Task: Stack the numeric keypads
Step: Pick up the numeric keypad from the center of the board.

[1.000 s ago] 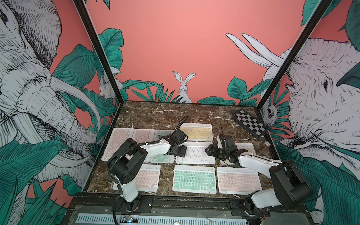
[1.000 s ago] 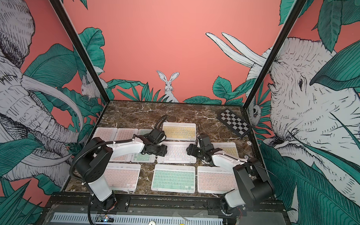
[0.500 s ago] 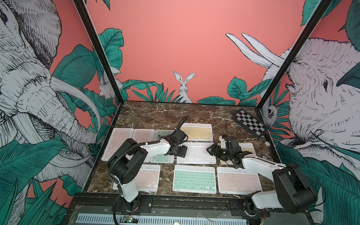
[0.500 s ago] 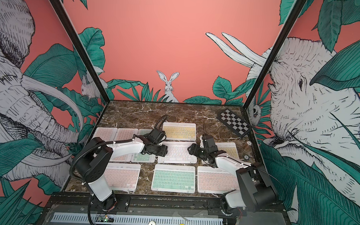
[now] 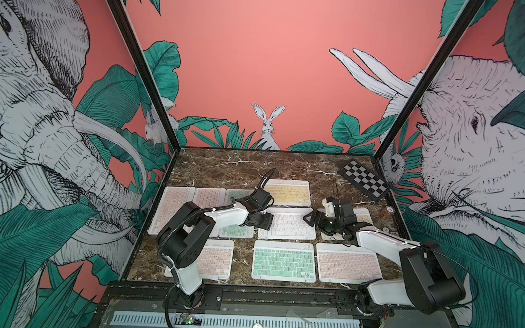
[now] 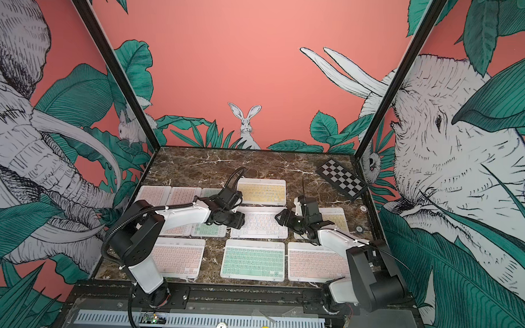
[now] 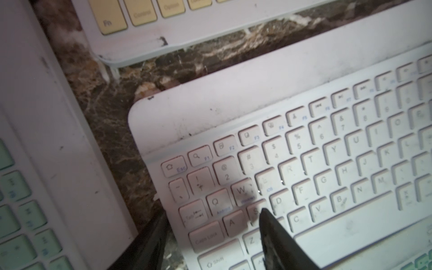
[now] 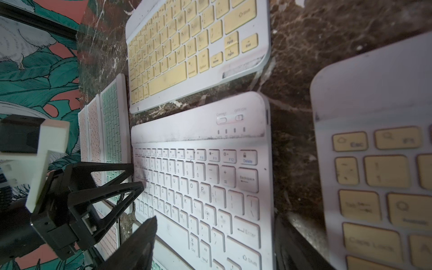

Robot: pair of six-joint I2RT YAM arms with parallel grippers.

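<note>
Several white-framed keypads lie flat and side by side on the marble table, none stacked. My left gripper [image 5: 264, 223] [image 7: 212, 212] is part open at the left end of the white-keyed keypad [image 5: 289, 225] [image 7: 327, 152] in the middle, one finger on top by the S key, the other at its edge. My right gripper [image 5: 312, 220] [image 8: 215, 219] stands open at that keypad's [image 8: 201, 177] right end, one finger over the keys, the other beyond the edge. It hangs over part of a yellow keypad [image 5: 363, 216]. Another yellow keypad [image 5: 287, 192] lies behind.
A pink [image 5: 214, 259], a mint [image 5: 283, 260] and a pink keypad [image 5: 346, 262] form the front row. Two pink ones and a mint one [image 5: 236, 231] lie at the left. A black-and-white checkered board [image 5: 364, 181] sits at the back right corner. Walls close in three sides.
My right gripper has shifted slightly to the right along the white keypad's right end. The left gripper has stayed part open and in place.
</note>
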